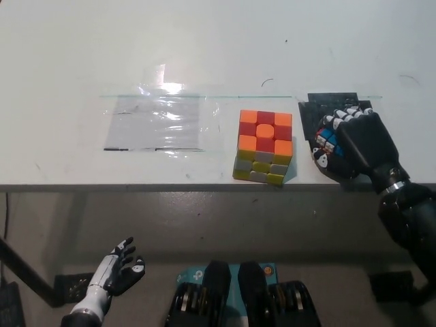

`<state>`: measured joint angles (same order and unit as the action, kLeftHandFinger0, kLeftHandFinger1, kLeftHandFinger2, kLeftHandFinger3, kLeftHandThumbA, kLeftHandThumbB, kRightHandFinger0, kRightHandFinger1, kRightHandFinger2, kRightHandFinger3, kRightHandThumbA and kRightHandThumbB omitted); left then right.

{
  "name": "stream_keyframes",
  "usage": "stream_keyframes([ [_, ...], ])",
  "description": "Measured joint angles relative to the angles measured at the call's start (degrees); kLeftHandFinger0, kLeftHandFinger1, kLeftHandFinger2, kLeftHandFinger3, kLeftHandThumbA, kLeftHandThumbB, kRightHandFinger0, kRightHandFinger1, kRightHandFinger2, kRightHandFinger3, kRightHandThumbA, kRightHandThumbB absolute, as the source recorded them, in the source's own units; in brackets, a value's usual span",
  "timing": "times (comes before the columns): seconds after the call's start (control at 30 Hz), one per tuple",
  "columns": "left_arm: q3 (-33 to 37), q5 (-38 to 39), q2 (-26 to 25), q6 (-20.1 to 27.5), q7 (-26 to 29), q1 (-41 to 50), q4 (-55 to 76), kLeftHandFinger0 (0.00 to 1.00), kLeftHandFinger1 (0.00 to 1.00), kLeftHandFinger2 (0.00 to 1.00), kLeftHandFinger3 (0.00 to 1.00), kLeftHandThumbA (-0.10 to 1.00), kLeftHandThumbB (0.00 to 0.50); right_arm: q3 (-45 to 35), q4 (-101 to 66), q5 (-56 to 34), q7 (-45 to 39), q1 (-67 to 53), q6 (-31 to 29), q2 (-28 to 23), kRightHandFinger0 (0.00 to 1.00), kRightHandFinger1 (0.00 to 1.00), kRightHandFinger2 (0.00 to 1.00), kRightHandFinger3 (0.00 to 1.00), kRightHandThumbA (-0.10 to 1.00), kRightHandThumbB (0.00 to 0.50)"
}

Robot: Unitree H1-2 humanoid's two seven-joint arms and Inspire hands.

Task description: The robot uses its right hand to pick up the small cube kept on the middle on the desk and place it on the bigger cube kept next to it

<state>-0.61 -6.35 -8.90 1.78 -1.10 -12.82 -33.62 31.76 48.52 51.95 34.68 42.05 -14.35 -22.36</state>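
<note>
The bigger cube (265,146), orange and red on top with yellow and grey sides, stands near the desk's front edge at the middle. To its right my black right hand (354,143) is shut on the small cube (326,144), whose blue, red and white tiles show between the fingers. The small cube sits just above a black mat (334,102) and is apart from the bigger cube. My white left hand (117,268) hangs open below the desk at the lower left.
A shiny clear plastic sheet (158,122) lies taped to the white desk (204,48) left of the bigger cube. The desk's front edge runs just below both cubes.
</note>
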Motion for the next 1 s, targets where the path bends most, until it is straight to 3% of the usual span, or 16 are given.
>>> stream_keyframes([
  [0.07,0.00,0.00,0.00,0.00,0.00,0.01,0.00,1.00,1.00,1.00,1.00,0.30,0.288,-0.02,-0.41,0.12,-0.36,0.15,-0.03,-0.13,0.00,0.25,0.54,0.12,-0.10,0.104],
  [0.3,-0.04,0.06,0.03,0.00,0.00,0.32,0.00,1.00,1.00,1.00,1.00,0.30,0.287,-0.09,-1.86,0.73,-1.15,3.31,-0.28,-1.62,0.00,0.22,0.57,0.05,-0.10,0.066],
  [0.4,-0.02,0.04,0.03,0.10,0.00,0.38,-0.05,1.00,1.00,1.00,1.00,0.32,0.299,-0.55,-2.96,0.68,-1.69,4.30,-0.42,-2.00,0.00,0.16,0.55,0.08,-0.10,0.190],
  [0.43,-0.02,0.04,0.03,0.10,0.00,0.39,-0.06,1.00,1.00,1.00,1.00,0.32,0.295,-0.67,-3.12,0.69,-1.70,4.42,-0.48,-2.00,0.00,0.16,0.55,0.07,-0.10,0.189],
  [0.5,-0.03,0.04,0.03,0.10,0.00,0.40,-0.06,1.00,1.00,1.00,1.00,0.32,0.295,-1.01,-3.48,0.67,-1.81,4.63,-0.73,-2.00,0.00,0.22,0.60,0.14,-0.10,0.214],
  [0.6,-0.03,0.05,0.04,0.11,0.00,0.46,-0.07,1.00,1.00,1.00,1.00,0.31,0.300,-1.35,-4.50,0.71,-2.48,4.66,-0.80,-2.04,0.00,0.27,0.65,0.32,-0.10,0.222],
  [0.8,-0.04,0.10,0.05,0.23,0.01,0.46,-0.19,1.00,1.00,1.00,1.00,0.32,0.300,-2.18,-6.96,0.65,-3.88,5.26,-1.04,-2.13,0.00,0.23,0.57,0.33,-0.10,0.207],
  [0.9,-0.05,0.11,0.05,0.26,0.00,0.48,-0.25,1.00,1.00,1.00,1.00,0.29,0.297,-2.90,-11.63,0.45,-5.60,5.27,-1.00,-2.24,0.00,0.20,0.56,0.31,-0.10,0.217],
  [1.0,-0.05,0.13,0.08,0.34,0.00,0.54,-0.27,1.00,1.00,1.00,1.00,0.30,0.300,-3.84,-15.65,0.08,-7.59,5.17,-0.95,-2.15,0.00,0.19,0.46,0.23,-0.10,0.199],
])
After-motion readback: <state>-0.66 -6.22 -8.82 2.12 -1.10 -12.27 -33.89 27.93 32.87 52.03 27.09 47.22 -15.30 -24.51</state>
